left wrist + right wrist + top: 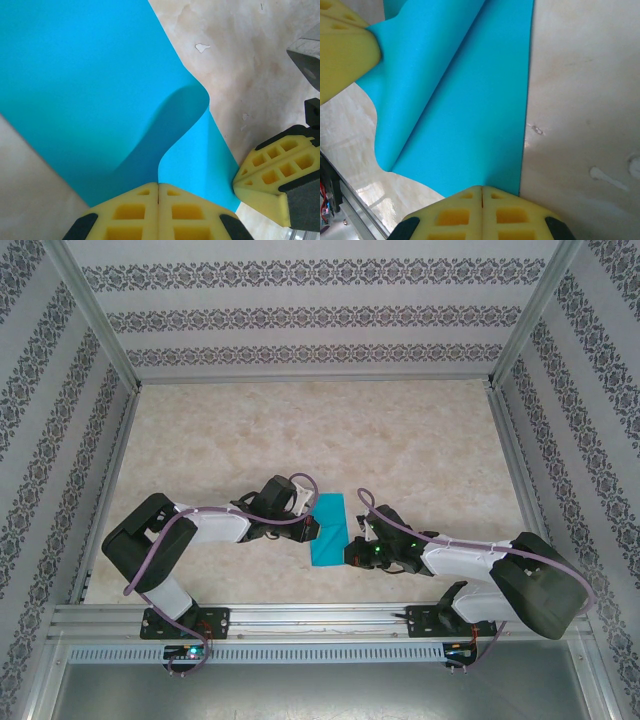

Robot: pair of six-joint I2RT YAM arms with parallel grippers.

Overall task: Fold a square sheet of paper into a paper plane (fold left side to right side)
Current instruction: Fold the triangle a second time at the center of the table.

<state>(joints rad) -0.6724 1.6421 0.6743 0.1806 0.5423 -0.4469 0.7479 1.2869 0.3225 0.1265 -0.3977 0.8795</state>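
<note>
The square sheet of paper (pixel 328 530) is laid at the middle of the bench (pixel 300 430), partly curled over. One edge is pinched in the left tool (pixel 158 187), apparently for carrying across. The right tool (pixel 481 190), pressed together, is set on the opposite edge, seemingly as an anchor.

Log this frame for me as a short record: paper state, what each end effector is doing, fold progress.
paper: square sheet of paper, turquoise, on the table, one side curled upward
left end effector: shut, pinching the raised flap
right end effector: shut, tips at the sheet's edge; grip unclear
fold: not yet pressed flat
</note>
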